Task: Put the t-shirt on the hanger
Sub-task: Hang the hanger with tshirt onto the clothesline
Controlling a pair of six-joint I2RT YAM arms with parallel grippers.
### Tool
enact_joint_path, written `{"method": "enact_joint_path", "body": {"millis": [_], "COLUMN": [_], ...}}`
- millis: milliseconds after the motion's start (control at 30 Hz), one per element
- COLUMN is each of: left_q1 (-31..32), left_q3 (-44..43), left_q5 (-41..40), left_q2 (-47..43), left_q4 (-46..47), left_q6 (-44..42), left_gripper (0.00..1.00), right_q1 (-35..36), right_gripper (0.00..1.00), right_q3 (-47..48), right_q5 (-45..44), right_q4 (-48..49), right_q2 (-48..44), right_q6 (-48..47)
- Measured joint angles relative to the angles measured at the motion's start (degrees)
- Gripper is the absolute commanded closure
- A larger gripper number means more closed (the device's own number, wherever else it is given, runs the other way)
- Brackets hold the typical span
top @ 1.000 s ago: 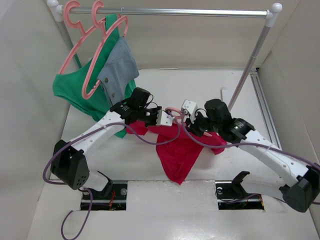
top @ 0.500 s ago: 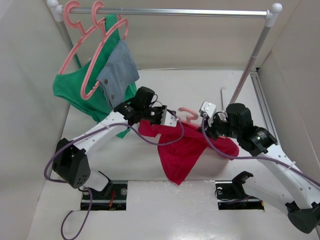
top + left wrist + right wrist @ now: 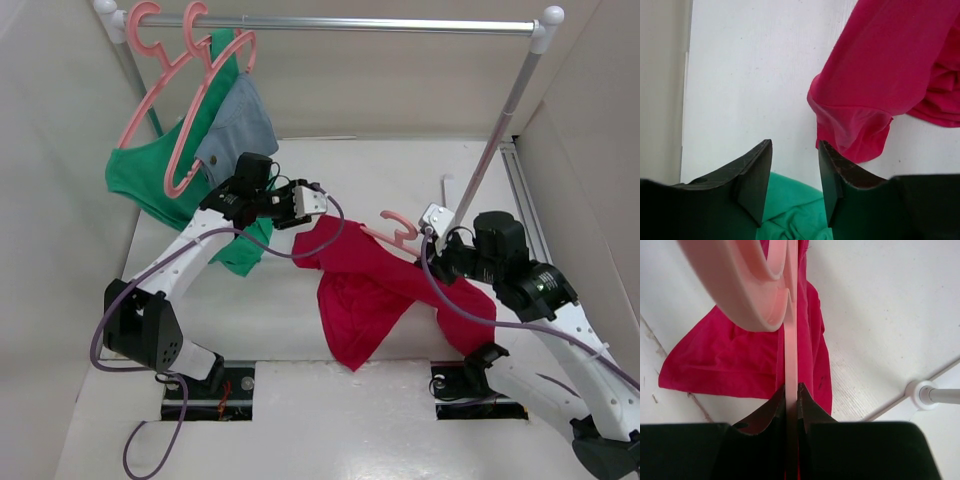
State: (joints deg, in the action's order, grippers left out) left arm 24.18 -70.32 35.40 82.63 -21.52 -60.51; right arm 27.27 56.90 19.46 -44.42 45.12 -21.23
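Note:
The crimson t-shirt (image 3: 365, 285) hangs on the salmon-pink hanger (image 3: 398, 228), lifted off the table at mid-right, its lower part drooping toward the table's near edge. My right gripper (image 3: 432, 238) is shut on the hanger's shoulder bar, to the right of the curled hook (image 3: 747, 285), with red cloth (image 3: 740, 360) below. My left gripper (image 3: 312, 203) is open and empty, up and left of the shirt's sleeve (image 3: 855, 127). It hovers over the green garment (image 3: 800, 215).
A metal rail (image 3: 350, 24) spans the back on a slanted right post (image 3: 495, 130). Two pink hangers (image 3: 175, 100) at its left end carry a green garment (image 3: 160, 185) and a grey-blue one (image 3: 240, 130). White walls enclose the table (image 3: 250, 320).
My right gripper has raised the hanger and shirt and moved right. My left gripper has let go of the shirt, opened, and pulled back left toward the green garment.

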Motion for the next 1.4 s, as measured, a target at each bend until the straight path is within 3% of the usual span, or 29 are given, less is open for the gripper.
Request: {"method": "enact_joint_path", "body": {"millis": [167, 333, 367, 767, 1033, 1400], "left_q1": [0.0, 0.1, 0.2, 0.9, 1.3, 1.4], "left_q3": [0.0, 0.0, 0.0, 2.0, 6.1, 10.4], "left_q5": [0.2, 0.5, 0.6, 0.6, 0.7, 0.7], "left_q2": [0.0, 0.0, 0.0, -3.0, -7.7, -10.0], "left_q4": [-0.9, -0.8, -0.6, 1.8, 2.6, 3.7], "left_q6": [0.4, 2.6, 3.4, 9.4, 9.5, 9.6], "left_gripper": [0.50, 0.20, 0.00, 0.00, 0.00, 0.00], "right_q1": [-0.9, -3.8, -4.7, -7.1, -7.7, -13.7], "right_gripper": [1.00, 1.00, 1.00, 1.00, 1.00, 1.00], "right_q3": [2.1, 11.9, 14.9, 56.9, 68.2, 68.3], "right_q5": [-1.1, -7.1, -8.5, -28.7, -34.5, -34.9], "right_q4": [-1.4, -4.3, -5.3, -10.1, -7.0, -0.9], "right_q2": [0.4, 3.7, 4.9, 25.9, 33.1, 39.0], "right_q6": [0.4, 2.8, 3.3, 5.1, 4.5, 4.3]}}
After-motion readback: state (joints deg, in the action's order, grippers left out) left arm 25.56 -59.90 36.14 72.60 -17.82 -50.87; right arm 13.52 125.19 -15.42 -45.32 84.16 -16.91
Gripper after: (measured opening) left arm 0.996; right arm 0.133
